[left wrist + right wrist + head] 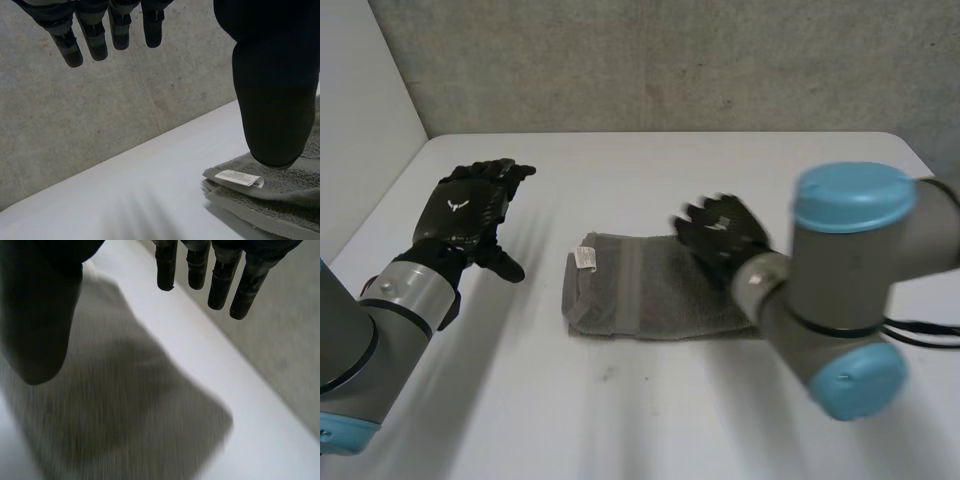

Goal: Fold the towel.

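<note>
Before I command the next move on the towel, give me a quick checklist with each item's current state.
1. Left hand empty: ok, open, beside the towel and apart from it.
2. Right hand empty: ok, open over the towel's right part.
3. Right hand clear of the cloth: ok.
4. Towel folded in layers: ok, label at its left end.
5. Towel well inside the table: ok.
6. Right end's edges aligned: cannot tell, the right arm hides them.
</note>
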You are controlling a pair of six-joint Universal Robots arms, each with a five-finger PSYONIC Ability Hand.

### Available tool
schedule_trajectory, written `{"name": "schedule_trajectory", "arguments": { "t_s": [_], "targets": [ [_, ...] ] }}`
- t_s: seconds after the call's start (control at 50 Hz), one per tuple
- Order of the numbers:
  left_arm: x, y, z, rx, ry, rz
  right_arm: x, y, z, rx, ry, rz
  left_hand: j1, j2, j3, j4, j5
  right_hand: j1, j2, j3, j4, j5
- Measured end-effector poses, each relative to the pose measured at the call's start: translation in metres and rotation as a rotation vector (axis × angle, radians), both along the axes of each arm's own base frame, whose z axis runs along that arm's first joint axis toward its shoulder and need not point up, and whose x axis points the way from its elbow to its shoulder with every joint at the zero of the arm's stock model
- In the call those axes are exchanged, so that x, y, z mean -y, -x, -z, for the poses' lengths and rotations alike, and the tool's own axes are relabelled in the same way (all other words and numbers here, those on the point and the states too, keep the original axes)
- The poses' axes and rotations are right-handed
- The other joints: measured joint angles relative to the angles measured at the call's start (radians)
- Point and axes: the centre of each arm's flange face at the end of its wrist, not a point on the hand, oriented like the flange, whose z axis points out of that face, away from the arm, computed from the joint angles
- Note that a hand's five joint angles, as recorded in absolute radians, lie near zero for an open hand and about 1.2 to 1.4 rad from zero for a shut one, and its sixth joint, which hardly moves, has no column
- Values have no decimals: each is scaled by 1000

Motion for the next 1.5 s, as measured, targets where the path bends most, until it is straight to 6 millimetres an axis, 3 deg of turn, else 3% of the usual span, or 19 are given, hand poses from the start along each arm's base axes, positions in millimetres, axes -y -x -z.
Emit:
{"name": "schedule_trajectory", "arguments": {
  "t_s": [0.1, 0.16, 0.18, 0.24, 0.32, 0.4, 0.44, 0.56, 0.66, 0.74, 0.8, 0.82, 0.84, 0.9, 0.94, 1.04, 1.12, 1.34, 1.5],
  "targets": [
    [-1, 2, 2, 2, -6, 6, 12, 43, 27, -68, -79, 105, 0, 0, 0, 0, 0, 200, 181, 190, 171, 212],
    [-2, 2, 3, 3, -10, 9, 17, 59, 42, -107, -88, 138, 0, 0, 0, 0, 0, 571, 549, 546, 526, 564],
    [-2, 3, 4, 3, -11, 10, 19, 62, 45, -118, -81, 143, 0, 0, 0, 0, 0, 762, 762, 732, 711, 746],
    [-3, 4, 4, 3, -12, 13, 24, 67, 52, -145, -48, 146, 0, 0, 0, 0, 0, 1012, 1067, 1055, 1035, 1061],
    [-4, 5, 3, 1, -9, 18, 34, 63, 48, -164, 25, 134, 0, 0, 0, 0, 0, 1037, 1085, 1094, 1078, 1092],
    [-4, 6, -1, -5, -1, 21, 41, 44, 27, -145, 126, 94, 0, 0, 0, 0, 0, 1047, 1085, 1094, 1078, 1092],
    [-4, 7, -5, -13, 9, 24, 35, 18, 8, -111, 197, 30, 0, 0, 0, 0, 0, 1050, 1085, 1094, 1078, 1092],
    [-3, 11, -25, -50, 61, 34, -12, -59, -16, -23, 298, -210, 0, 0, 0, 0, 0, 1050, 1085, 1094, 1078, 1092],
    [0, 11, -48, -97, 110, 34, -57, -102, 3, -23, 242, -419, 0, 0, 0, 0, 0, 1053, 1085, 1094, 1078, 1092],
    [3, 11, -60, -131, 122, 33, -75, -112, 26, -66, 149, -497, 0, 0, 0, 0, 0, 1055, 1085, 1094, 1078, 1092],
    [5, 11, -66, -152, 119, 32, -76, -110, 32, -78, 95, -490, 0, 0, 0, 0, 0, 921, 925, 938, 917, 936],
    [6, 11, -68, -159, 116, 32, -73, -108, 29, -67, 76, -465, 0, 0, 0, 0, 0, 697, 682, 697, 698, 708],
    [6, 11, -68, -161, 116, 32, -71, -106, 27, -59, 70, -451, 0, 0, 0, 0, 0, 633, 620, 636, 617, 623],
    [10, 14, -69, -171, 105, 37, -57, -94, 8, 15, 31, -349, 0, 2, 1, 2, 0, 104, 89, 100, 89, 70],
    [13, 17, -68, -173, 95, 40, -48, -84, -4, 72, 10, -290, 0, 2, 3, 3, 0, 24, 7, 10, 3, 0],
    [21, 33, -50, -165, 26, 31, -23, -47, -35, 253, -51, -119, 3, 15, 15, 14, 0, 0, 0, -1, 0, 0],
    [24, 46, -28, -141, -41, 16, -11, -29, -37, 306, -84, -48, 11, 23, 23, 22, 1, 0, 0, -1, 0, 0],
    [8, 78, 53, -12, -231, 39, 7, -26, 20, 238, -197, 6, 13, 24, 24, 22, 1, 0, 0, -1, 0, 0],
    [2, 78, 65, 54, -251, 55, 13, -31, 48, 199, -241, 15, 10, 21, 22, 20, 1, 0, 0, -1, 0, 0]
  ]
}}
